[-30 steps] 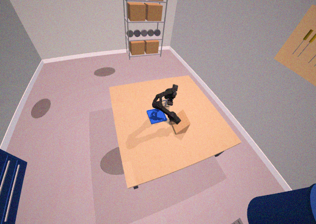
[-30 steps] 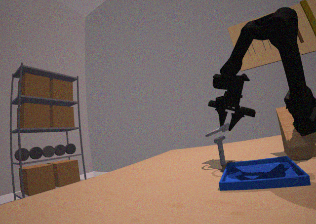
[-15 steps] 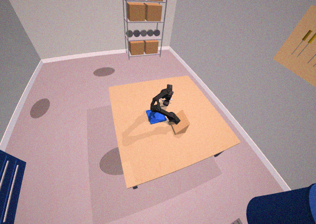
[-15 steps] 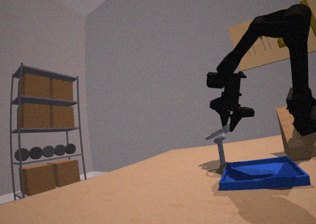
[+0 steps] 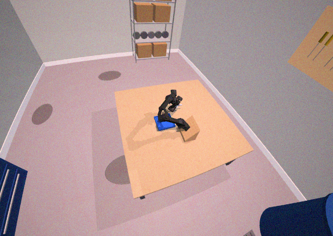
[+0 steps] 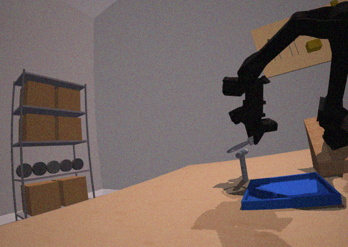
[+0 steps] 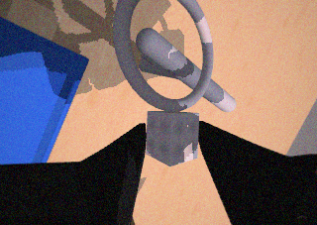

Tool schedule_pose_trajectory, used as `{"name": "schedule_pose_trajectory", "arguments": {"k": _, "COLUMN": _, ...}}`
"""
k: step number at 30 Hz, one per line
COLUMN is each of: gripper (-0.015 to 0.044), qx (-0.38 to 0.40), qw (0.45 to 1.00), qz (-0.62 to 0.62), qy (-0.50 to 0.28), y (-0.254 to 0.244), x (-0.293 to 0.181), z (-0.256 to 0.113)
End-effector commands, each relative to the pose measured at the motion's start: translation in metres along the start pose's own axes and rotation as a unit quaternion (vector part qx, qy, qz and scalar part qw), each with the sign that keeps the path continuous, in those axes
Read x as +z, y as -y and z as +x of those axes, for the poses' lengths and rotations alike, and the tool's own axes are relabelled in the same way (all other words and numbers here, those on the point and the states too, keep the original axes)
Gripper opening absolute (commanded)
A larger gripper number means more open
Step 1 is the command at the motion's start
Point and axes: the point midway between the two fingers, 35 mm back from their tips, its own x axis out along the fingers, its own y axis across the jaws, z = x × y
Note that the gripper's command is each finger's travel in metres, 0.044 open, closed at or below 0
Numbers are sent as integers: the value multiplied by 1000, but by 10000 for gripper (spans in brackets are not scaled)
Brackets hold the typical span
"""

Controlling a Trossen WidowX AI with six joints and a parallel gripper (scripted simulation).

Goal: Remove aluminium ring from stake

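My gripper [image 6: 251, 140] [image 7: 170, 128] is shut on the square tab [image 7: 171, 136] of the grey ring. The ring [image 6: 238, 147] [image 7: 122, 42] is held tilted, its far side lower, just above the cross-bar [image 6: 241, 153] [image 7: 165, 54] of the steel stake [image 6: 243, 170]. In the wrist view part of the cross-bar shows through the ring's opening; whether they touch I cannot tell. The stake stands upright on the table. The blue tray [image 5: 167, 127] [image 6: 292, 204] has no ring in it; it lies right of the stake in the exterior view and at the left in the wrist view.
A wooden block [image 5: 191, 132] [image 6: 312, 146] stands by the arm's base, beyond the tray in the exterior view. The arm reaches over the tray side towards the stake. A shelf rack [image 5: 150, 23] [image 6: 50, 144] with boxes stands away from the table [image 5: 166, 160].
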Motion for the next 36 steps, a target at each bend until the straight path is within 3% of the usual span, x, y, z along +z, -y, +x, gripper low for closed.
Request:
{"name": "schedule_pose_trajectory", "arguments": {"k": 1, "gripper": 0, "qx": -23, "qw": 999, "qz": 34, "qy": -14, "y": -2, "x": 1, "z": -6}}
{"name": "schedule_pose_trajectory", "arguments": {"k": 20, "gripper": 0, "qx": -134, "qw": 970, "qz": 196, "qy": -46, "y": -19, "x": 3, "z": -30}}
{"name": "schedule_pose_trajectory", "arguments": {"k": 28, "gripper": 0, "qx": -133, "qw": 970, "qz": 197, "qy": -47, "y": -28, "x": 8, "z": -27}}
{"name": "schedule_pose_trajectory", "arguments": {"k": 36, "gripper": 0, "qx": -152, "qw": 962, "qz": 227, "qy": -2, "y": -67, "x": 40, "z": -27}}
